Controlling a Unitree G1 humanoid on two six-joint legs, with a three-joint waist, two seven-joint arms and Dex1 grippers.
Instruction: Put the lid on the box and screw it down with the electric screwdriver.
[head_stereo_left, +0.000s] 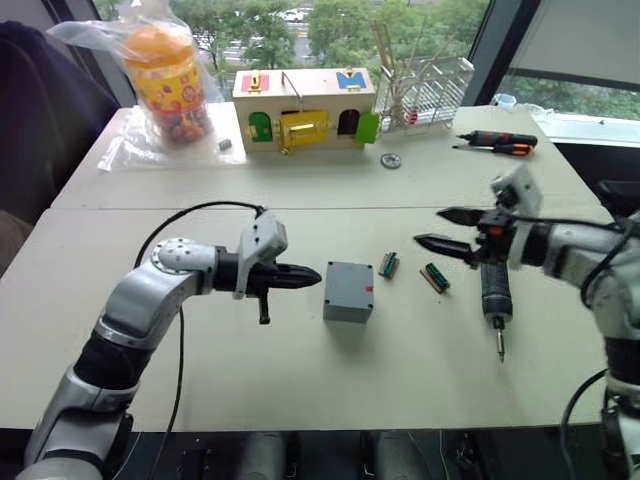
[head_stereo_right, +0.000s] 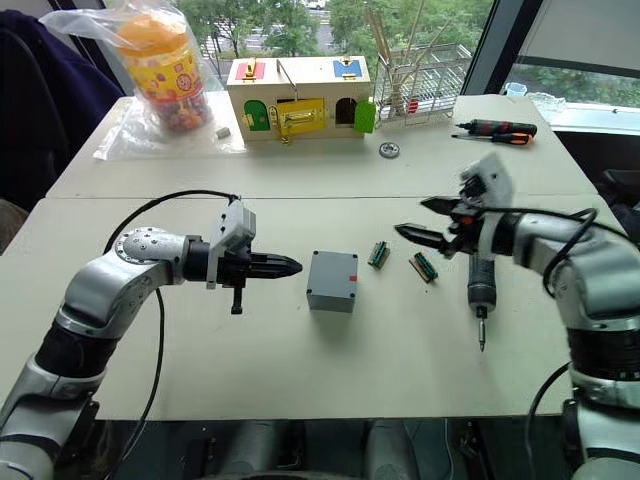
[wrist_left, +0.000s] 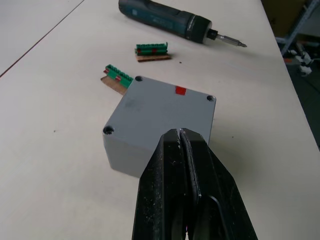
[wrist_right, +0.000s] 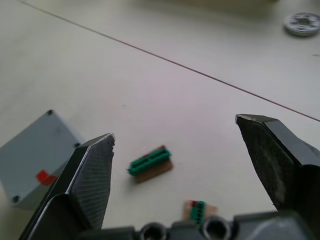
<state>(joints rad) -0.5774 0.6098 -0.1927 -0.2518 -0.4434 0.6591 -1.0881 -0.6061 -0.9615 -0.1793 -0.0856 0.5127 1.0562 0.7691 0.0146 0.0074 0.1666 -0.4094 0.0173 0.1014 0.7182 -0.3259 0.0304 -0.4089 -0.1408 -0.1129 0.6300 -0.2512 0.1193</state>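
Here your left gripper (head_stereo_left: 310, 276) is pinched fully closed on nothing, its smooth black tips just short of the box (head_stereo_left: 348, 291), a matte grey plastic cube with the lid (wrist_left: 162, 106) seated on top. Your right gripper (head_stereo_left: 448, 232) is spread wide and empty, the dark cylindrical electric screwdriver (head_stereo_left: 496, 292) lying just beneath it, two green ribbed terminal blocks (head_stereo_left: 389, 265) between it and the box.

Head stereo downward; wrist close-ups
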